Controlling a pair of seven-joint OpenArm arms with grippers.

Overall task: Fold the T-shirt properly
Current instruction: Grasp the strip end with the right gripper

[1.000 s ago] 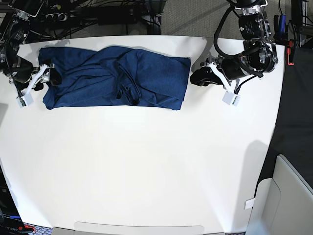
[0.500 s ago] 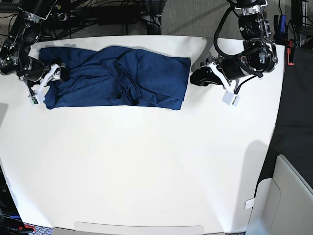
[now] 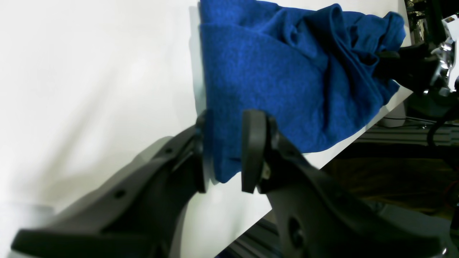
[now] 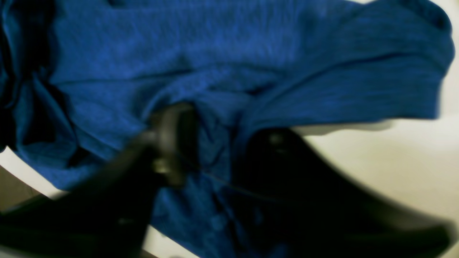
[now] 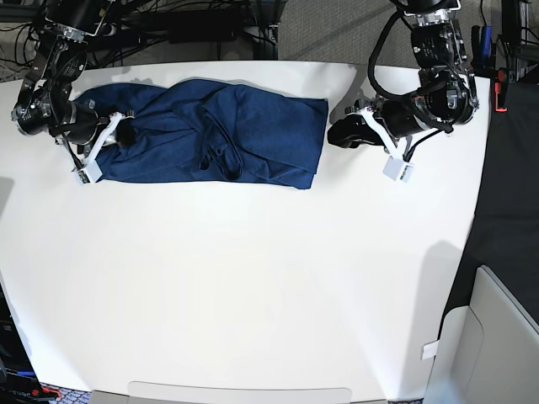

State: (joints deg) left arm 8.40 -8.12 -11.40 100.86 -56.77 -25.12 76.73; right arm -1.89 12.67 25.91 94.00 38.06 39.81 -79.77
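On table [image 5: 253, 278], one T-shirt [image 5: 253, 135]

Colours noted: dark blue cloth on white.
T-shirt [image 5: 219, 135]: plain navy, faintly heathered, no print. Table [image 5: 253, 286]: plain white. Gripper fingers [image 3: 252, 150]: matte black.

I can't read any words, numbers, brand names or signs anywhere here. The big dark blue soft shirt [image 5: 210, 135] is plain, with no print on it. The flat white table [image 5: 253, 286] has nothing written on it, and the black robot arm parts show no labels I can make out.
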